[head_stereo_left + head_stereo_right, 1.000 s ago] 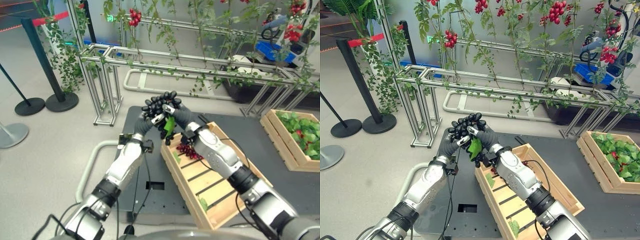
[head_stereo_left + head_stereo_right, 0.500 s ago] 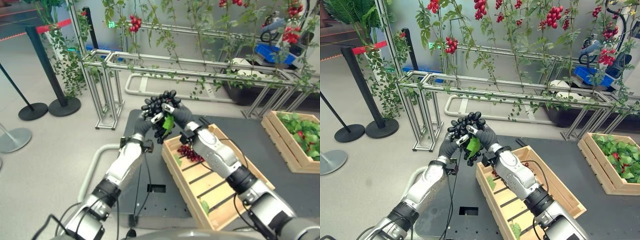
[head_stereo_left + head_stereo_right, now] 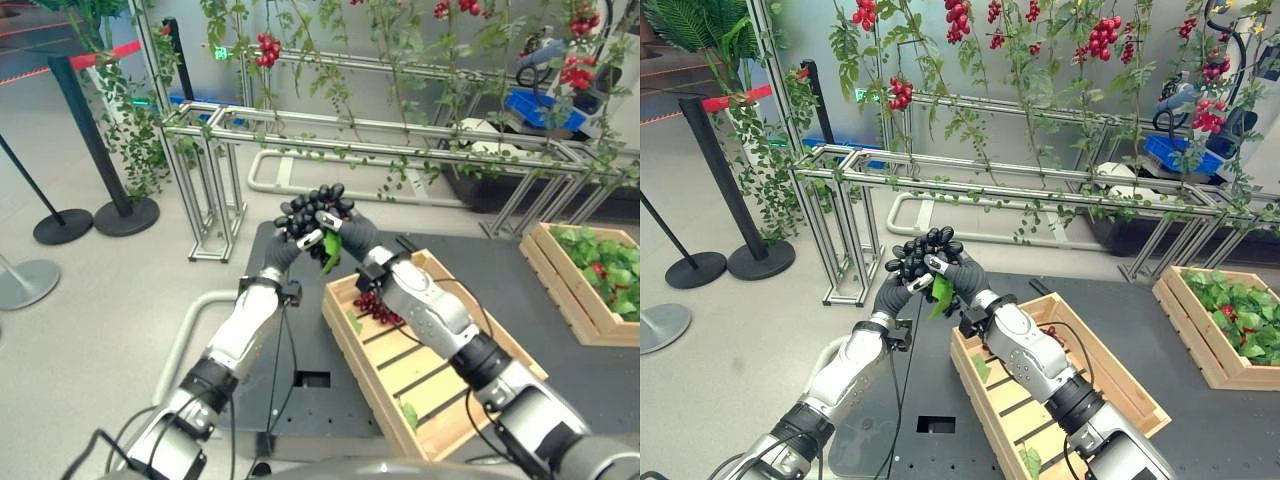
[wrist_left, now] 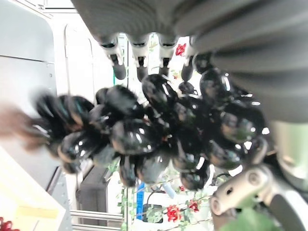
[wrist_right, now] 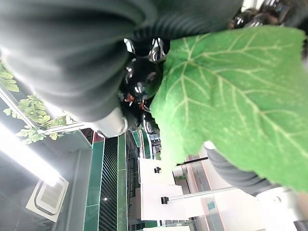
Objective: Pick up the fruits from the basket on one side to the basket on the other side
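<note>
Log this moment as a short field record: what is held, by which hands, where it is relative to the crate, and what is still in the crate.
held item: bunch of black grapes with a green leaf
left hand: fingers open beside the bunch
right hand: curled on the bunch from the other side
position: raised above the near wooden crate's far left corner
in near crate: red grape bunch
far crate: leafy greens

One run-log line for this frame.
hands: right hand holds black grapes, left hand open beside them | position: raised beside wooden crate | crate: red grapes
</note>
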Robot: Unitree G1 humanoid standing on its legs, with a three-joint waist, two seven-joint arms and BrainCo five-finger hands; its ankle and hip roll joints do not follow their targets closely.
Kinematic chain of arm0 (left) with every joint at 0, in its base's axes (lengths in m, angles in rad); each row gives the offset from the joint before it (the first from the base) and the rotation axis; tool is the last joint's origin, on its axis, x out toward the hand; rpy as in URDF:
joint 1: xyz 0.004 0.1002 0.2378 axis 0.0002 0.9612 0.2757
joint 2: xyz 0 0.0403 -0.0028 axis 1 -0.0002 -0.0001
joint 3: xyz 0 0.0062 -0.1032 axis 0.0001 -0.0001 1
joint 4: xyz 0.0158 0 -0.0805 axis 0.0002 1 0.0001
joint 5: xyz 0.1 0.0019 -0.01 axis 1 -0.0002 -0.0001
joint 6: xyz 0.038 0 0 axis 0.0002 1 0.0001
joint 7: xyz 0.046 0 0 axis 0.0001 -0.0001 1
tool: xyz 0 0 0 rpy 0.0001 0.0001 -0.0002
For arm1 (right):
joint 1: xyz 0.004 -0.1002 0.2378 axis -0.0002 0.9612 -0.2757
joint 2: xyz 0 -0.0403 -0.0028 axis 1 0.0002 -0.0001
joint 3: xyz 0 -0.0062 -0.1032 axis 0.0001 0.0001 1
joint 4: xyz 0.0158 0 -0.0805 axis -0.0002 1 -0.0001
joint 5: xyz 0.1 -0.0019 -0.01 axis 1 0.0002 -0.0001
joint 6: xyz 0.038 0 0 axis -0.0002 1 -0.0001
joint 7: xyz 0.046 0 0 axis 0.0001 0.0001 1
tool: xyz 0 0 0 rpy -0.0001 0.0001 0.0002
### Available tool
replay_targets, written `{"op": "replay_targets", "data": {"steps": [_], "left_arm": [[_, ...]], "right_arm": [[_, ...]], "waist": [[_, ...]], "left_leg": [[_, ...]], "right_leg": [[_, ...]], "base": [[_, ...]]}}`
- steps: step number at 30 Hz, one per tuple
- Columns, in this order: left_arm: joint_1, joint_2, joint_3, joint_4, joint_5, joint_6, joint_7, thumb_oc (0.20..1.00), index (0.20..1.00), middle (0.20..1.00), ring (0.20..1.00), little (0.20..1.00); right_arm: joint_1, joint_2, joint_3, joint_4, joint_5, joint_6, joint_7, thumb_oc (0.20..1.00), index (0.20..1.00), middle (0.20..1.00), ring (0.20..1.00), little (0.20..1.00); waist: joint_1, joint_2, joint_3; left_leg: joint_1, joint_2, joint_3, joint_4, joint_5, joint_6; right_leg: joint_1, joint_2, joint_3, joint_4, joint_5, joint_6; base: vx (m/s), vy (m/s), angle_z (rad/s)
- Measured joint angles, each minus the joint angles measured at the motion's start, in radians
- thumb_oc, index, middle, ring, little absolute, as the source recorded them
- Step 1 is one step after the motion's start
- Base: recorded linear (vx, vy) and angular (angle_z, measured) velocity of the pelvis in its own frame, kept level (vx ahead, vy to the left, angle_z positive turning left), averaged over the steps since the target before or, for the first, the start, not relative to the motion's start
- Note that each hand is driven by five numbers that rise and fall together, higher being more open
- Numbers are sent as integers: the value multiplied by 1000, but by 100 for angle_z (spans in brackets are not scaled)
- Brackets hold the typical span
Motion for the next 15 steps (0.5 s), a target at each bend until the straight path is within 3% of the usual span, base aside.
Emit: {"op": "replay_targets", "data": {"steps": [8,15], "left_arm": [[0,-5,-12,48,60,-4,-24,1000,1000,1000,1000,1000],[-1,-25,-20,68,62,-12,-22,1000,1000,1000,1000,1000]], "right_arm": [[-2,-4,3,-1,-12,17,7,200,200,200,200,200],[-61,-62,31,-5,-32,18,19,200,200,200,200,200]], "waist": [[1,-1,-1],[2,-1,-1]], "left_leg": [[21,1,5,-7,0,0],[22,3,7,-7,-1,-1]], "right_leg": [[16,0,0,0,-4,1],[16,2,6,0,-4,0]], "base": [[0,0,0],[0,1,-1]]}}
